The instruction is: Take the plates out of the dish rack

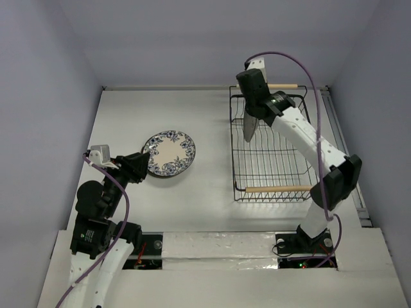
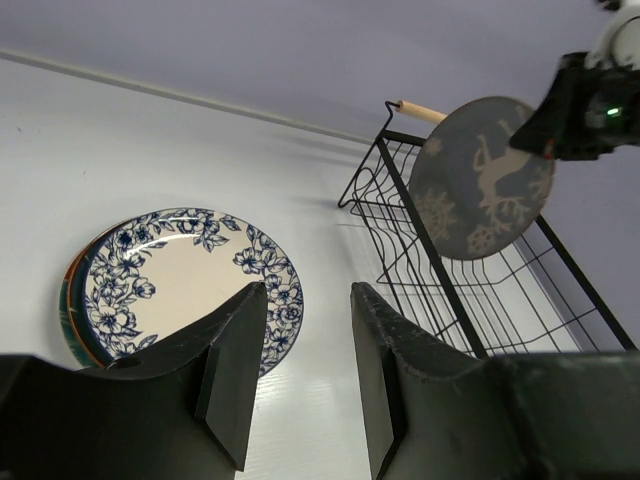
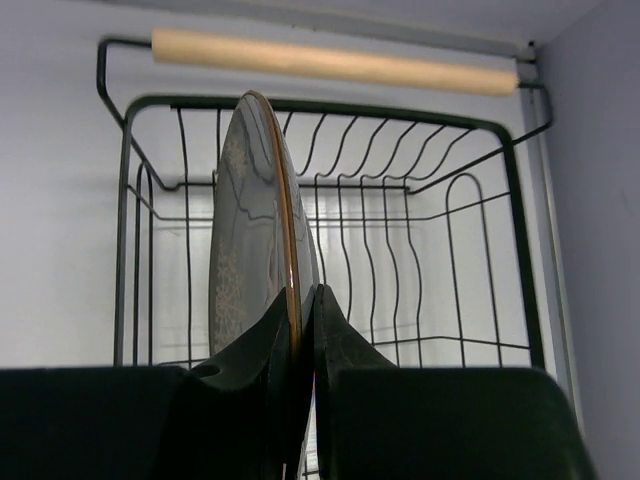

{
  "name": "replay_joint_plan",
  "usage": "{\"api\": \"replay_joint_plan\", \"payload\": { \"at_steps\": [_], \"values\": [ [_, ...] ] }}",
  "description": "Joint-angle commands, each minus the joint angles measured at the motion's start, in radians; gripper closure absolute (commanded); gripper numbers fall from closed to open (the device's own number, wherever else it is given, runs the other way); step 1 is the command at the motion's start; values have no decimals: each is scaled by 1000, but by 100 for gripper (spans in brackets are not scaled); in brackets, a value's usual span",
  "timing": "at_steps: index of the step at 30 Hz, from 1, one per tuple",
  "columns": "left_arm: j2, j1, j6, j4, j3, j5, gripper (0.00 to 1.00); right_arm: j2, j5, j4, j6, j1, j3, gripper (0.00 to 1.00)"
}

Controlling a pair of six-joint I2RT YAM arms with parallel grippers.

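One plate is not yet on the stack, and the right arm has it. Nearest the bases, the left gripper [image 2: 308,295] hangs low over the table [image 1: 128,115], its fingers part-way open with nothing between them. It is just beside the near-left edge of the stack of plates [image 1: 170,153]. That stack lies flat, left of the rack, with the white plate with the blue floral rim [image 2: 190,280] on top and teal and red edges peeking out beneath it.

Farther back and to the right stands the dish rack [image 1: 233,147], its long axis running near to far between two wooden handles [image 1: 276,188]. Its wires show bare apart from one plate at the far left corner. There the grey plate with the cream animal figure [image 2: 480,180] stands on edge, faces turned left and right. The right gripper [image 3: 300,300] is pinched shut on its upper rim from above. Whether its lower edge rests in the wires I cannot tell.

Judging from this, the move wanted is a straight lift along the plate's own plane, then a carry leftward to the stack.
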Motion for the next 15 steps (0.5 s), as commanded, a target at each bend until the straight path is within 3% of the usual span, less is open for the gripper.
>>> {"api": "replay_joint_plan", "payload": {
  "at_steps": [1,4,11,15],
  "values": [
    [-11,4,-4,47,-3,3,64,-151,53,53,-4,1,77,100],
    [-11,4,-5,47,-3,2,64,-255,-4,102,16,1,33,100],
    [-8,4,-7,44,-3,-3,64,-393,-297,320,183,32,-151,100],
    [-8,4,-8,42,-1,-4,64,-407,-558,619,316,41,-317,100]
  ]
}}
